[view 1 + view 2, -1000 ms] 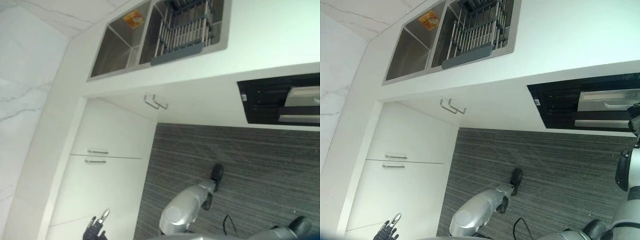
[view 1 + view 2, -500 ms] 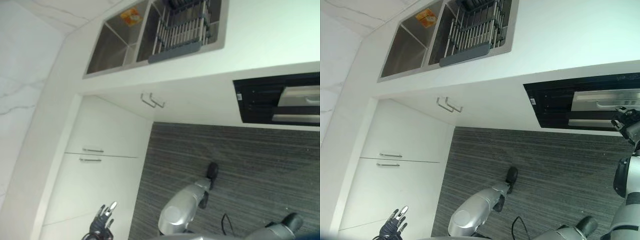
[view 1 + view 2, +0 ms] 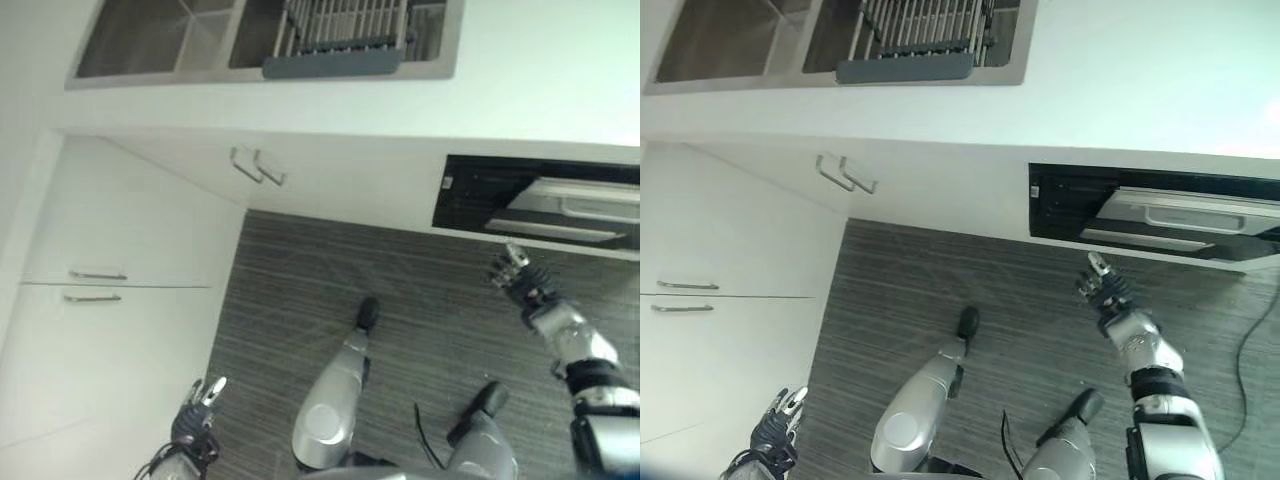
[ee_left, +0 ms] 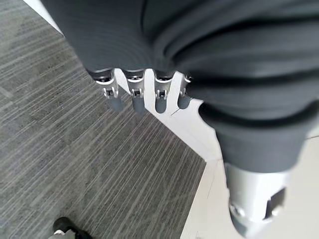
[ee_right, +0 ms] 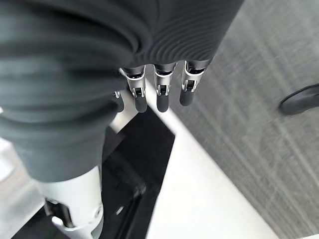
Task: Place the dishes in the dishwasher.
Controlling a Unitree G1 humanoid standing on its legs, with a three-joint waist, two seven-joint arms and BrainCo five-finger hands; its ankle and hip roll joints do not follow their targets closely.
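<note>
While your right robot hand reaches empty, fingers straight, toward the partly open dishwasher, your left robot hand hangs relaxed beside the cabinet.

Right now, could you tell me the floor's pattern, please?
Grey floor with fine dark stripes, clearest in the right eye view.

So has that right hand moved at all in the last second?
Yes. The right hand has swung in from the view's right edge and now hangs open over the floor, just below the dishwasher opening.
</note>
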